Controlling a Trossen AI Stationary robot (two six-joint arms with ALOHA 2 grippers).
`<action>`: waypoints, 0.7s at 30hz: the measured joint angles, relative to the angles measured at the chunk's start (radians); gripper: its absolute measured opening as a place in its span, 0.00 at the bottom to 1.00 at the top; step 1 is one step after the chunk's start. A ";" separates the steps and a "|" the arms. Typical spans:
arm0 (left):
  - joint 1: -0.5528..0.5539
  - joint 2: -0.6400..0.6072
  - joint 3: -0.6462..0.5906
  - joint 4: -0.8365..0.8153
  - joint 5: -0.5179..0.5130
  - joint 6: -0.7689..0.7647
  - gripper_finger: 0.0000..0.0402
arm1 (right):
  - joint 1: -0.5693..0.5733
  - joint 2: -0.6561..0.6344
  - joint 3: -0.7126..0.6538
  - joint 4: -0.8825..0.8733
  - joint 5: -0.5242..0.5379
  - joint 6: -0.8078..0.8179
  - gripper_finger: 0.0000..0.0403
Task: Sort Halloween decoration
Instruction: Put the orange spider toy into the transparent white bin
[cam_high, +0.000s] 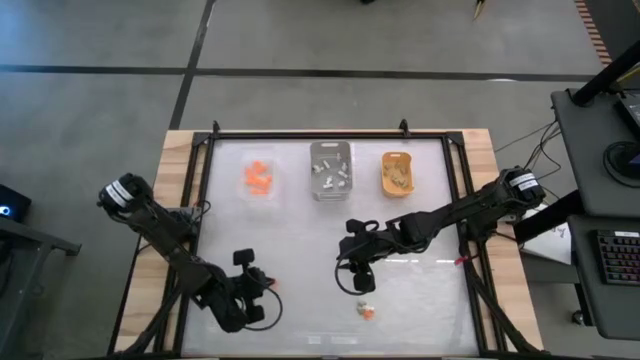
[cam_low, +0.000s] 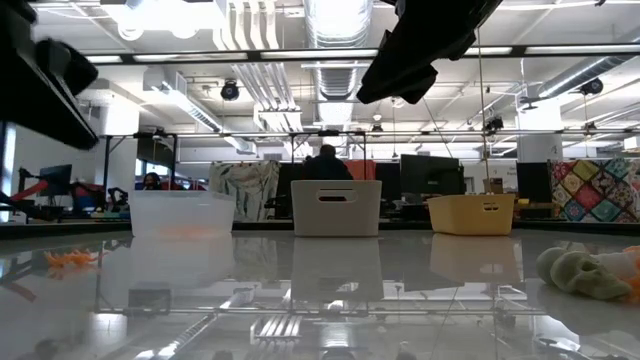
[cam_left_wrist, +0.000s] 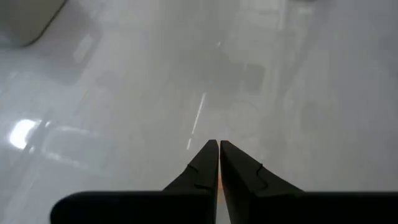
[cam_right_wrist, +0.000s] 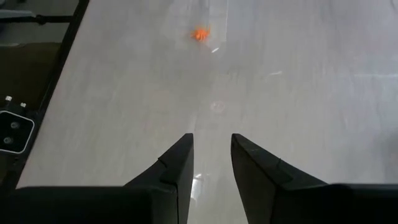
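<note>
The right tool (cam_high: 362, 288) hangs over the middle of the surface (cam_high: 430, 290), its fingers (cam_right_wrist: 177, 163) parted with a narrow gap and nothing held between them. The left tool (cam_high: 262, 292) moves over the near left of the surface, its fingers pressed together and empty.

A small cluster of trinkets, pale ones and an orange one, lies loose on the surface just nearer the front edge than the right tool, close but apart from it. In the low view a pale skull-like trinket (cam_low: 585, 273) lies at the right; whether it is one of these cannot be told. A small orange trinket (cam_right_wrist: 199, 33) is seen well ahead of the right tool's fingers in its wrist view.

The step in hand is judged to be the reach for a loose trinket. It would be done well if the left tool were centred over the piece before being lowered, the fingers opened so that they straddle it. Sorted pieces already lie in the clear tray (cam_high: 259, 181), grey tray (cam_high: 331, 169) and yellow tray (cam_high: 398, 174).
</note>
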 joint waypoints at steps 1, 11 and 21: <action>-0.007 -0.007 0.000 0.014 0.001 0.028 0.00 | 0.000 0.000 0.000 0.007 0.000 -0.005 0.25; -0.036 0.077 0.000 0.111 -0.048 0.074 0.09 | 0.000 0.000 -0.027 0.060 0.000 -0.021 0.24; -0.035 0.154 -0.006 0.115 -0.065 -0.005 0.38 | 0.000 0.000 -0.028 0.060 -0.001 -0.023 0.25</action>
